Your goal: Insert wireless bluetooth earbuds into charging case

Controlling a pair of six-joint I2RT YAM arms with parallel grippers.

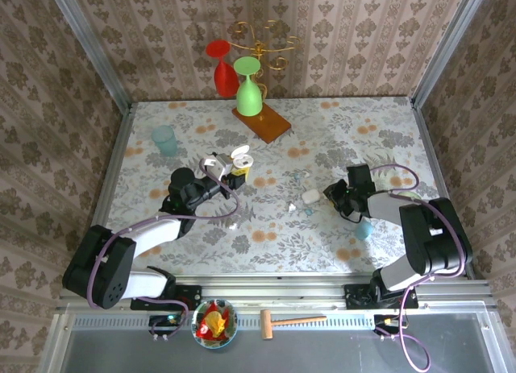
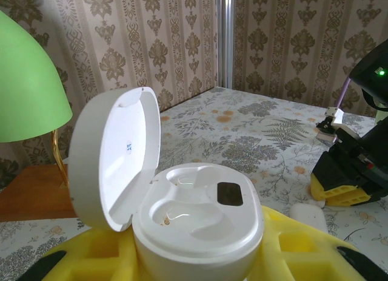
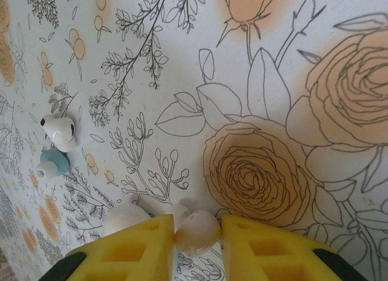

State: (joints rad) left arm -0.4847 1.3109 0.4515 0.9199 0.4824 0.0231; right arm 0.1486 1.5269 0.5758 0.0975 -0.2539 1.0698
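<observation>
Cloth, floral print in orange and grey, covers the table (image 1: pixel 322 244) to its edges. Green plastic wine glass (image 1: pixel 248 89) stands upturned at the far side, just beside a red plastic wine glass (image 1: pixel 223 67), also upturned. My left pincer (image 1: pixel 235 171) is left of centre. Its yellow pads (image 2: pixel 91 257) are drawn in against the open round white plastic charging case (image 2: pixel 200 226) and hold it upright above the cloth. The case's lid (image 2: pixel 115 159) is swung up on the left hinge. Two moulded wells show their white floors, with a small black rectangle (image 2: pixel 230 193) on the top face. Closed white pebble-shaped case (image 1: pixel 310 196) lies on the cloth right of centre, just beside my right pincer (image 3: pixel 197 232). That pincer is down at the cloth with its two yellow fingers (image 3: pixel 267 250) narrowed to a small gap. Between them it pinches a small rounded white plastic earbud (image 3: pixel 195 226), which touches both pads and sits at cloth level. Rounded white bit (image 3: pixel 124 219) lies against the outer side of one finger; I cannot tell what it is. Loose white earbud with dark patches (image 3: pixel 57 128) lies on the cloth, apart from that pincer. A pale teal earbud-shaped piece (image 3: pixel 51 164) lies right against it.
</observation>
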